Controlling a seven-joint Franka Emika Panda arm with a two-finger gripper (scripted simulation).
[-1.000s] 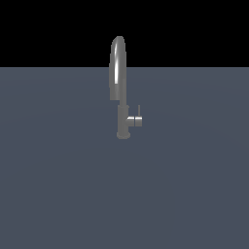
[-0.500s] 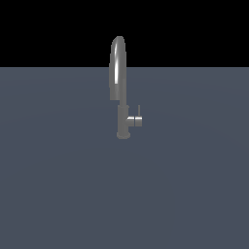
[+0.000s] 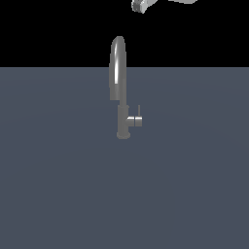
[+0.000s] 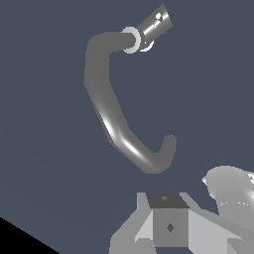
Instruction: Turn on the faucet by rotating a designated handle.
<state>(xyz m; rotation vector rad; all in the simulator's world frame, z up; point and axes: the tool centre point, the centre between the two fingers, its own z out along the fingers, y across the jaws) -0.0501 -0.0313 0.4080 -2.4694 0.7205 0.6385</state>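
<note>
Faucet point(image 3: 120, 92) stands upright near the middle of the flat grey worktop point(image 3: 58, 194), nothing else resting on that surface. Its cylindrical body rises into a tall arched spout that reaches above the worktop's far edge against the black background. The handle point(image 3: 135, 120) sticks out low on the body toward the exterior view's right, a short horizontal stub with a thin pin standing upright at its tip. My end effector point(image 3: 141, 6) shows only as a pale sliver at the very top of the exterior view, well above the spout and a little to that view's right of it, well apart from the handle and touching nothing. In the wrist view I look down over the curved spout point(image 4: 116, 116), the handle point(image 4: 149, 31) showing beyond it as a bright collar and stub, with the grey housing of my own end effector point(image 4: 168, 223) filling the near edge. The fingertips show only at the edge of both views, so I cannot tell how far apart they stand; nothing is visibly held.
</note>
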